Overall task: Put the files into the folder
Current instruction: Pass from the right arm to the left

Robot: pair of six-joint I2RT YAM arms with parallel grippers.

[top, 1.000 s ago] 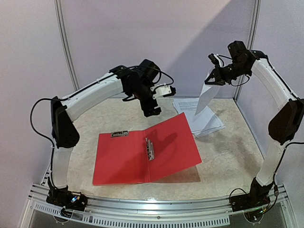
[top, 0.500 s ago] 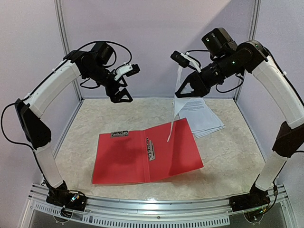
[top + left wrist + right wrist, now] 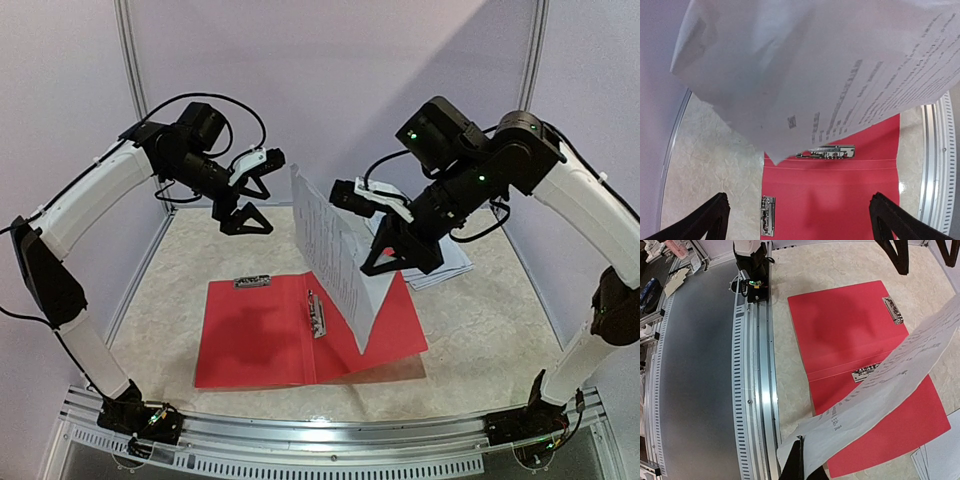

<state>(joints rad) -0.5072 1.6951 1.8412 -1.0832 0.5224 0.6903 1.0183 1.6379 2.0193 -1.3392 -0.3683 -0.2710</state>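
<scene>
The folder [image 3: 250,340] lies open on the surface [image 3: 480,330] to receive sheets. Over its right half, the right fingers [image 3: 794,467] clench one sheet [image 3: 335,255], hanging edge-down for lowering. The other files [image 3: 445,265] lie at 1 o'clock. The left fingers [image 3: 710,220] hover released at 11 o'clock.

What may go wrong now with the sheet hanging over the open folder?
The sheet hangs from the right jaws, pinched at one edge only; it may slip or buckle when lowered.
Its lower edge may catch on the clip at the spine of the folder.
The folder's right half is not lying flat, so it might shift.
</scene>
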